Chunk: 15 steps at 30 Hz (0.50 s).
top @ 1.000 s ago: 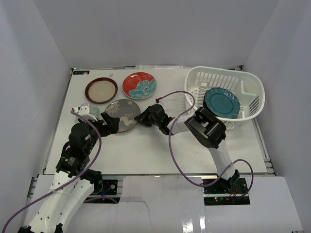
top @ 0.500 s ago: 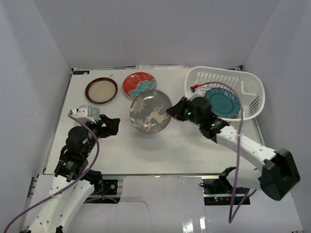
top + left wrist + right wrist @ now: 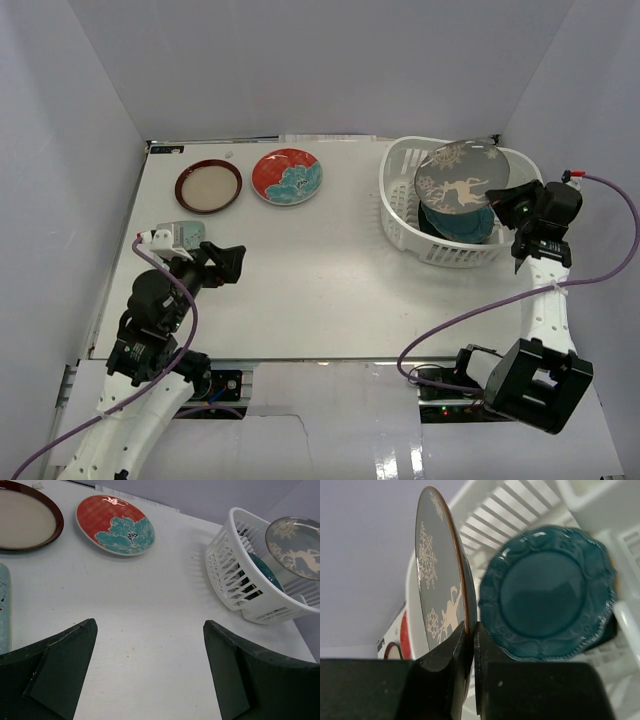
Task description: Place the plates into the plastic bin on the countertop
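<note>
Your left arm is held high, its pincer (image 3: 149, 627) gaping wide. Your right arm is stretching far forward, its pincer (image 3: 470, 630) clamping the deer-print plate (image 3: 434, 580) by the edge.

We find the bin (image 3: 398, 222) at the back right of the countertop (image 3: 330, 290), the scalloped plate (image 3: 472, 226) lying in it, the deer plate (image 3: 460, 178) tilted just above, pinched at its right edge by the right gripper (image 3: 508, 198), and well left, at the back, the rimmed plate (image 3: 208, 186) beside the floral plate (image 3: 286, 176) on its right.
</note>
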Motion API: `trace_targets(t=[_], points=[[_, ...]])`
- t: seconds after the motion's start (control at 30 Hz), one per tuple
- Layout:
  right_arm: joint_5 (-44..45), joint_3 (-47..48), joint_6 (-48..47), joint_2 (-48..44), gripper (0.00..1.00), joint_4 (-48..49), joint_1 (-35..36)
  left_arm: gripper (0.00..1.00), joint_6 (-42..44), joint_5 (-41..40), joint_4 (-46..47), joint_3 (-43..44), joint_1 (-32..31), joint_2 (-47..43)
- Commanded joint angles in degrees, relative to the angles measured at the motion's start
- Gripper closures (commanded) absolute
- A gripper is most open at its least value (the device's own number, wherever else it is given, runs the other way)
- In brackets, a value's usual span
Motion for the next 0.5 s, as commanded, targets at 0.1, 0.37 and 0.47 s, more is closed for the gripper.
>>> trace_targets(t=[0.1,0.37,0.47], points=[[-5.77,-0.84,3.28,1.02,0.92,4.09,-4.3,0.02,0.01,-0.71,-0.47,-0.11,-0.72,-0.85],[-1.82,-1.98,-1.02,4.1,0.8,-0.92,-4.48,0.02,-0.17,-0.8,-0.38,-0.1,-0.8,-0.76],[-0.76,-2.86,-2.52,3.75,0.7,-1.98,-4.48,0.02,-0.43,-1.06,-0.21,-0.02,-0.8,0.03]])
